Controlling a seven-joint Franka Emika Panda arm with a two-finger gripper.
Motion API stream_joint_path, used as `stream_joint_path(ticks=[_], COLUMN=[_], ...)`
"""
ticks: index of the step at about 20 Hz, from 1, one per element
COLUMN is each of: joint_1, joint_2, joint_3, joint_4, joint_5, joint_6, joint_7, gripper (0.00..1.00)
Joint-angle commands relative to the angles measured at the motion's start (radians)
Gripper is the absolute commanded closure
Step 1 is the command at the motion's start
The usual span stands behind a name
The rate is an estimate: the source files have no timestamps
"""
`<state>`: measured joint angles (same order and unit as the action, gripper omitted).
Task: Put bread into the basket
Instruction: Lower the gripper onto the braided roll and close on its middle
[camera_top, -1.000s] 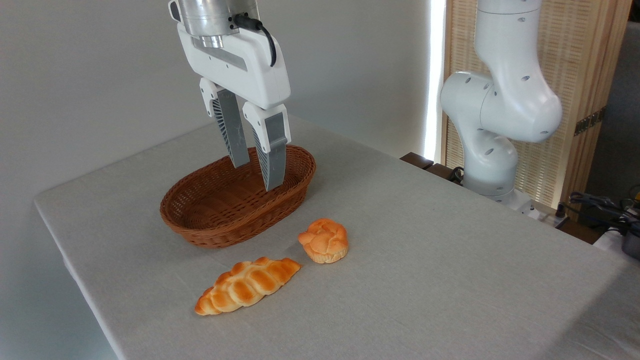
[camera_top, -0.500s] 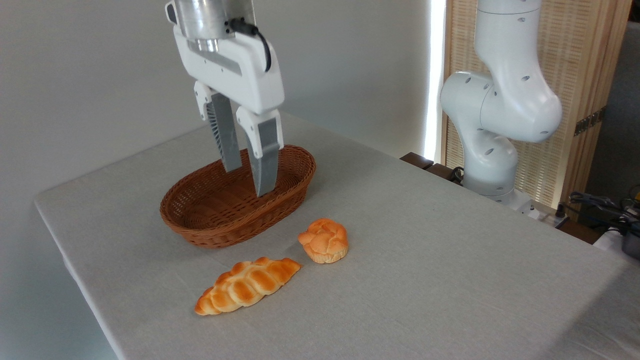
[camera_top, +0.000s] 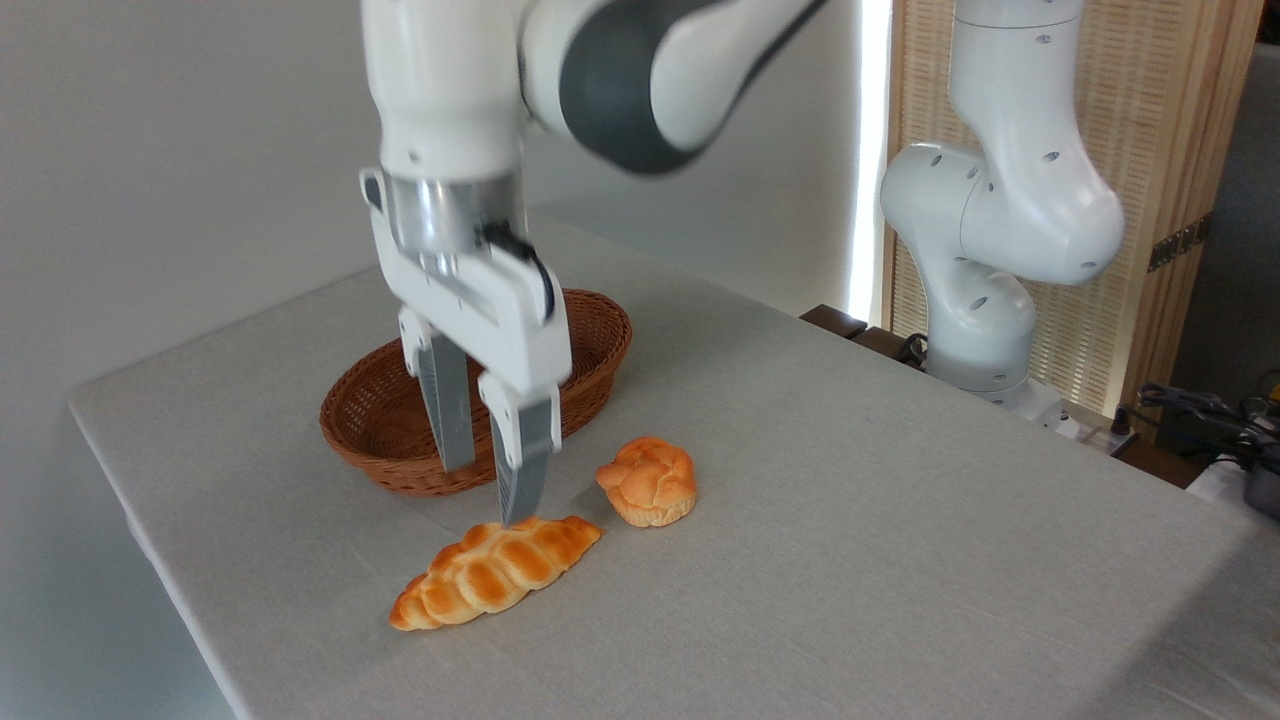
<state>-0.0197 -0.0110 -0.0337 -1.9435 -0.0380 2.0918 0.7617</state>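
An oval reddish-brown woven wicker basket (camera_top: 370, 420) with low flared sides sits toward the back left of the grey cloth-covered table (camera_top: 850, 520). In front of it hangs the white two-finger gripper (camera_top: 490, 492) with ribbed grey fingers (camera_top: 445, 415), pointing down, its jaws fully open with nothing between them. The nearer fingertip is just above the far edge of the long, narrow braided loaf of bread (camera_top: 497, 570), golden-orange and glossy, which lies flat on the table in front of the basket and apart from it. Just right of the loaf's upper end rests a short round knotted bun (camera_top: 648, 481). Farther right, beyond the table's edge, stands another arm's white base (camera_top: 985, 260).
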Motion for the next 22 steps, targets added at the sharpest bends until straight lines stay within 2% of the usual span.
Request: stream_joint_path(ticks=[1,4,19,20,21,22], joint_1=[-0.003,-0.003,-0.002,0.000,0.000,0.001], joint_2=[-0.012,0.023,0.101,0.106,0.106,0.109], joint_3=[-0.003,-0.043,-0.045,-0.045,-0.045,-0.045], joint_4=[-0.124,-0.126,-0.130,-0.129,-0.129,-0.129], joint_5=[-0.017,-0.022,-0.014,-0.014,-0.013,-0.013], joint_6=[0.145,0.146,0.177,0.188,0.191,0.192], joint_7=[-0.007,-0.007,0.021,0.007,-0.002,-0.007], gripper=[0.00,0.00,0.01,0.07,0.21,0.40])
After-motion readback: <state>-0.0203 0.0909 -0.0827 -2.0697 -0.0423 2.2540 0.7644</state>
